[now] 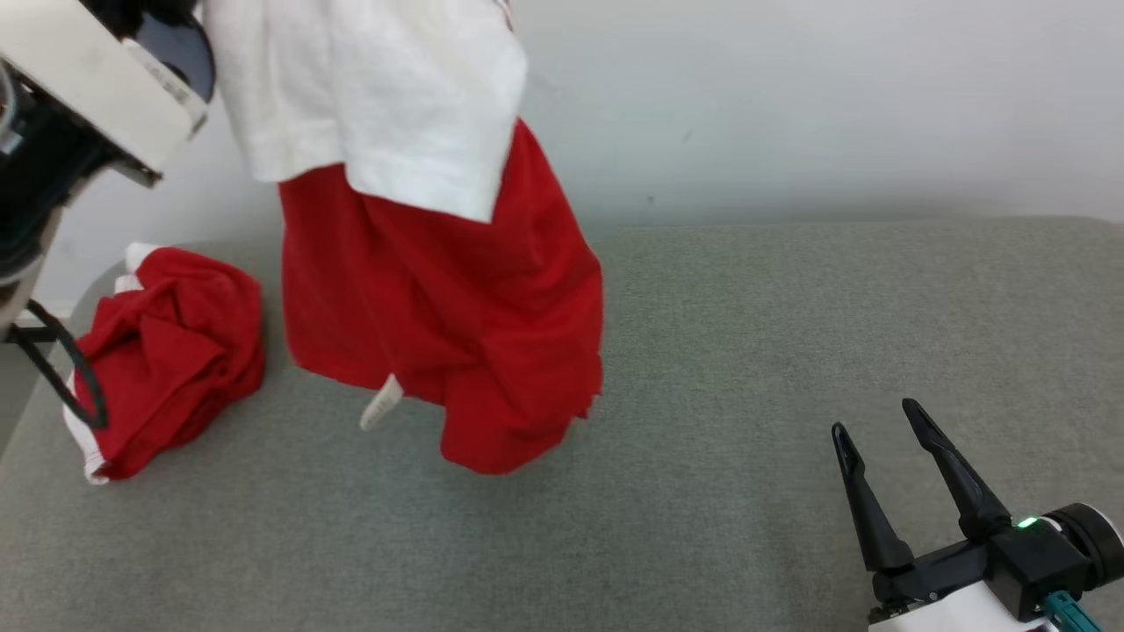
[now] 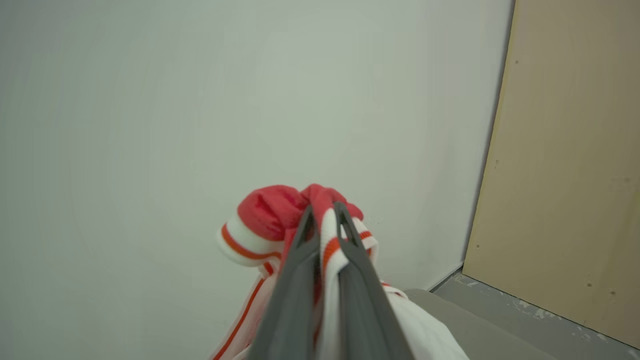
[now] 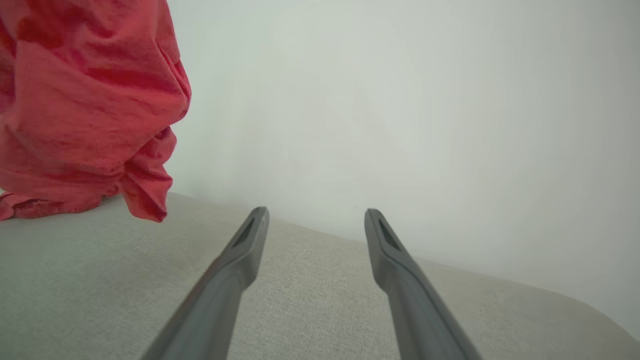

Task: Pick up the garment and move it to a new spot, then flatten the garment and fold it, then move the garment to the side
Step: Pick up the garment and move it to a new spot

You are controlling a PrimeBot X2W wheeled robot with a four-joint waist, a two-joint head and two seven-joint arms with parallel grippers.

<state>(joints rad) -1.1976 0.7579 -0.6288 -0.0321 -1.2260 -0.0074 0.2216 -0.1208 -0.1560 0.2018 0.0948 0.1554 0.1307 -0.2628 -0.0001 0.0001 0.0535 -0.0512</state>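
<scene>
Jaws of the left gripper (image 2: 324, 209) are clenching a bunched red-and-white striped edge of the garment (image 1: 439, 298), holding it up over the grey table (image 1: 790, 333). Low at the right the right gripper (image 1: 875, 417) is sitting with jaws spread wide, grasping nothing. Near the red hem a small white tag (image 1: 382, 404) is dangling, any writing too small to read. Long axis is running vertical: white part up, red part down, top running off the head view's upper edge. Hem touching the table or not, cannot tell. At the left a second red garment (image 1: 167, 360) is lying crumpled, partly behind a black cable (image 1: 66, 360).
</scene>
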